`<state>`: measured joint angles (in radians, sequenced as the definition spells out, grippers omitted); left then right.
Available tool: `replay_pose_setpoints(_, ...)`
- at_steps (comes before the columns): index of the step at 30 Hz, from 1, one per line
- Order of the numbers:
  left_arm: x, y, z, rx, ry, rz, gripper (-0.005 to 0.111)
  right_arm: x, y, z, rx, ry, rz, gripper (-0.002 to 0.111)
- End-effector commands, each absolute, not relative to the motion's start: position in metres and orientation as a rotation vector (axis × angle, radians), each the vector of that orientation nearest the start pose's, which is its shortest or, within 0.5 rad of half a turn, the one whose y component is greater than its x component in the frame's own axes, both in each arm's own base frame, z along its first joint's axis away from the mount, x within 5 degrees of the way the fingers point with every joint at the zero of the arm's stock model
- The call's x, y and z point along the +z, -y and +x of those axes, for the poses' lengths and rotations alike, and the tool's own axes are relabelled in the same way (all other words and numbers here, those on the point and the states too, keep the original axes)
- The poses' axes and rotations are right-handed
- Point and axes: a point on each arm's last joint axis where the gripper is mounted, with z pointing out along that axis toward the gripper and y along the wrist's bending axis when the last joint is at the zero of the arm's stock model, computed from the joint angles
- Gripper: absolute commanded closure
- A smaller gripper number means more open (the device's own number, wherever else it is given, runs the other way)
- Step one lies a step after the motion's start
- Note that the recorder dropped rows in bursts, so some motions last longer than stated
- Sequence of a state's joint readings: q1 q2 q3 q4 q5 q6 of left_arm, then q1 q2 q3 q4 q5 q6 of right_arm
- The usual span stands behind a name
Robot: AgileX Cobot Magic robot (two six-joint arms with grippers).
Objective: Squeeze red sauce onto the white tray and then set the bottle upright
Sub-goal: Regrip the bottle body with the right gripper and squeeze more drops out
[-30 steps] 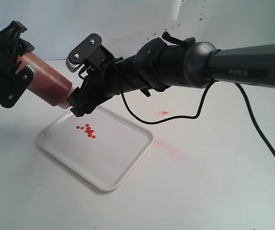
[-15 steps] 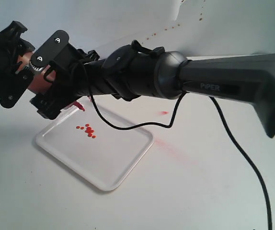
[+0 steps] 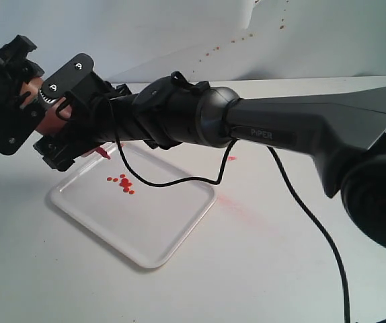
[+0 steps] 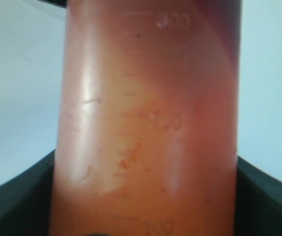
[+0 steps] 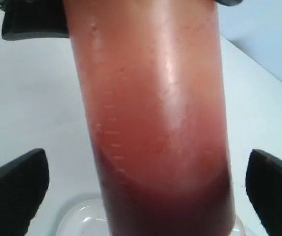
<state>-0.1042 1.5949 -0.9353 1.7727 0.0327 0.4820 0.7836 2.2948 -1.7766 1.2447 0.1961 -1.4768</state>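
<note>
Shifted further left along the bottle (image 5: 155,123) since a second ago: right gripper (image 3: 62,114), jaws spread clear of its sides, probably resetting for a squeeze. Toward the far-left edge of the white tray (image 3: 166,229), red sauce (image 3: 124,184) drops. Above that edge, tilted nozzle-down for aim, clamped at the base by left gripper (image 3: 8,94).

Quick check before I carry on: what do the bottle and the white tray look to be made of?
The bottle: likely translucent plastic, orange-red tint, glossy highlights, moulded graduation marks, darker sauce showing through. The white tray: probably rigid plastic, smooth, slightly shiny, with moulded rounded corners and low rim.
</note>
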Motion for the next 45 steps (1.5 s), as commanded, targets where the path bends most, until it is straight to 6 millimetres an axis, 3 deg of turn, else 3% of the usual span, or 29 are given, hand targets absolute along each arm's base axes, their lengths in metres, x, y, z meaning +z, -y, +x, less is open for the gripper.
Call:
replay_pose_setpoints(1, 0.246, 0.037, 0.34, -1.584, 1.334, -2.992, 0.107, 0.174, -0.382, 0.375, 0.438, -1.779, -1.079, 0.014)
replay_pose_setpoints(4, 0.246, 0.037, 0.34, -1.584, 1.334, -2.992, 0.107, 0.174, -0.383, 0.375, 0.44, -1.78, -1.079, 0.032)
replay_pose_setpoints(11, 0.246, 0.037, 0.34, -1.584, 1.334, -2.992, 0.107, 0.178, -0.382, 0.375, 0.444, -1.776, -1.071, 0.104)
replay_pose_setpoints(27, 0.246, 0.037, 0.34, -1.585, 1.327, -2.992, 0.107, 0.177, -0.384, 0.372, 0.489, -1.789, -1.075, 0.108)
replay_pose_setpoints(29, 0.246, 0.037, 0.34, -1.585, 1.327, -2.992, 0.107, 0.178, -0.386, 0.369, 0.528, -1.786, -1.103, 0.101)
replay_pose_setpoints(32, 0.246, 0.037, 0.34, -1.585, 1.327, -2.992, 0.107, 0.186, -0.387, 0.363, 0.599, -1.788, -1.116, 0.079)
replay_pose_setpoints(37, 0.246, 0.037, 0.34, -1.585, 1.327, -2.992, 0.107, 0.199, -0.386, 0.362, 0.639, -1.8, -1.065, 0.009)
replay_pose_setpoints(38, 0.246, 0.037, 0.34, -1.585, 1.327, -2.992, 0.107, 0.2, -0.386, 0.362, 0.629, -1.791, -1.077, 0.003)
replay_pose_setpoints(45, 0.246, 0.037, 0.34, -1.586, 1.324, -2.993, 0.107, 0.199, -0.369, 0.376, 0.661, -1.834, -1.037, 0.004)
